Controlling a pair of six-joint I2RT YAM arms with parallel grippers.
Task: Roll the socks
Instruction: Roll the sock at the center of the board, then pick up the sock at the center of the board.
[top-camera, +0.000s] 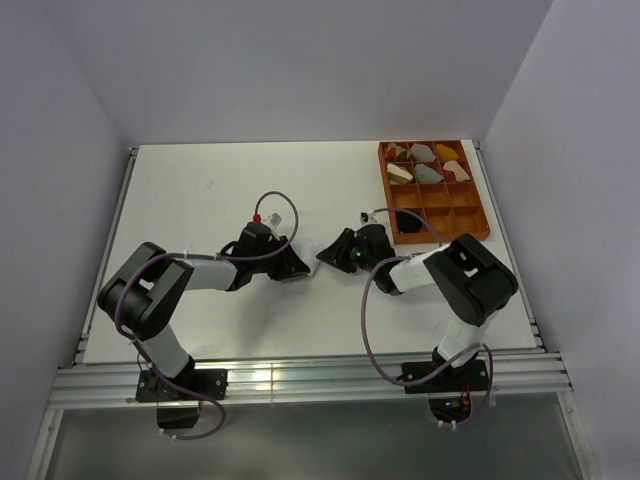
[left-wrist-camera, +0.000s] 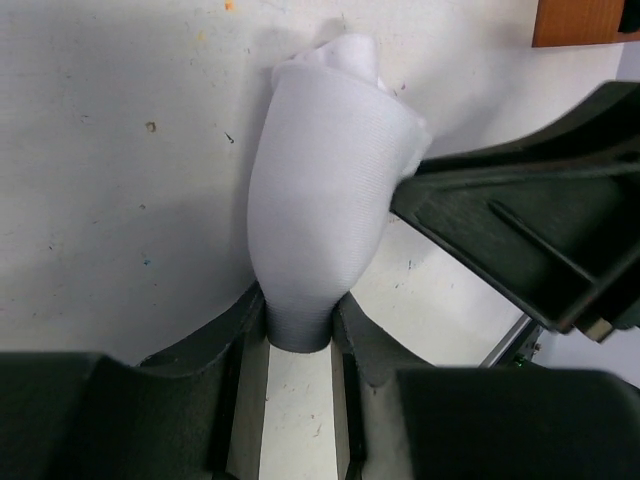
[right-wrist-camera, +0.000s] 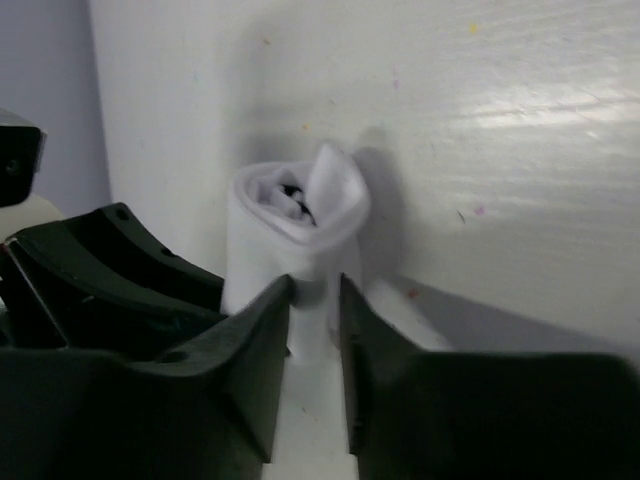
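White sock (left-wrist-camera: 320, 200) is mid-table, rolled into a bundle and caught between your two grippers. It is the only sock you can make out.

The white table (top-camera: 230, 190) fills most of the top view. Your left arm (top-camera: 150, 290) reaches in from the near left and your right arm (top-camera: 470, 275) from the near right, so the two wrists meet near the table's middle. At the far right sits the orange divided tray (top-camera: 468, 222). Coloured rolled bundles (top-camera: 428, 172) fill its far compartments.

Your left gripper (left-wrist-camera: 300, 320) is narrowed onto the sock, and the bundle's thin end is squeezed between its fingers. From there the bundle swells into a rounded body pointing away from the wrist camera.

Your right gripper (right-wrist-camera: 315, 300) comes in from the opposite side. In the left wrist view, one of its fingers (left-wrist-camera: 500, 220) presses against the sock's right flank. In its own view the jaws stand only slightly apart with the lower edge of the roll at the gap. You cannot tell whether they pinch the fabric or merely flank it.

That view also shows the roll's open end, with a loose white flap sticking up. A small dark scrap (right-wrist-camera: 295, 205) sits inside the folds, too small to identify.
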